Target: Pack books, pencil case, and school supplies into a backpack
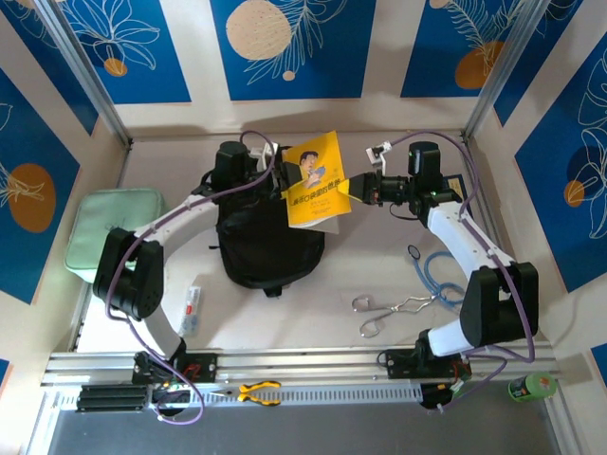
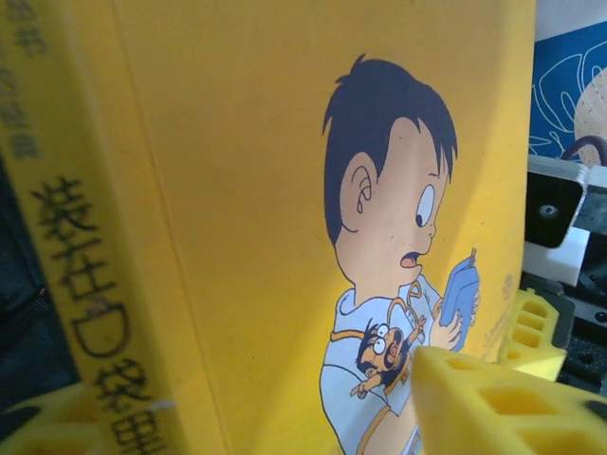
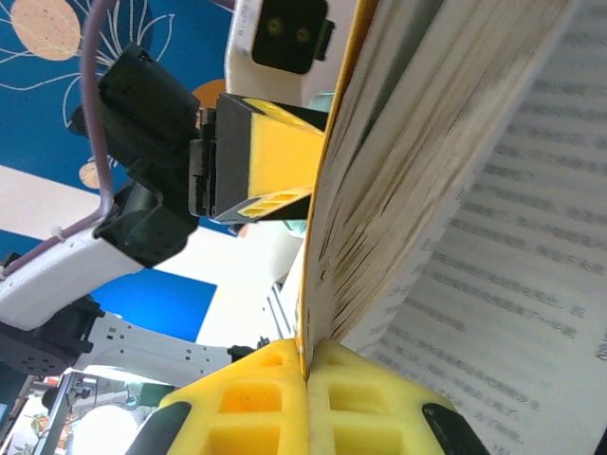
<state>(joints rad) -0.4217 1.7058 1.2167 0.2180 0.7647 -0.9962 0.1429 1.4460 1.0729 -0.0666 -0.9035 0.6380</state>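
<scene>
From the top view my worry is a drop or a flop-open. The yellow book (image 1: 315, 185) hangs upright over the far part of the backpack (image 1: 270, 251), with the right gripper (image 1: 358, 190) holding its right edge and the left gripper (image 1: 282, 173) at its left edge. If either hold is shallow, the book could swing or fall beside the bag's mouth (I cannot see from here how open that mouth is). In the left wrist view the cover lies between my left fingers (image 2: 498, 403), one pad in front of the cartoon boy at lower right, the other just past the spine at lower left. They stand at a middling width, and I cannot tell whether they press on the book. In the right wrist view the right pads (image 3: 256, 403) are squeezed together on what looks like the cover edge alone, while the pages fan loose to the right. I judge the pages could sag open and twist the book out of that thin pinch.
</scene>
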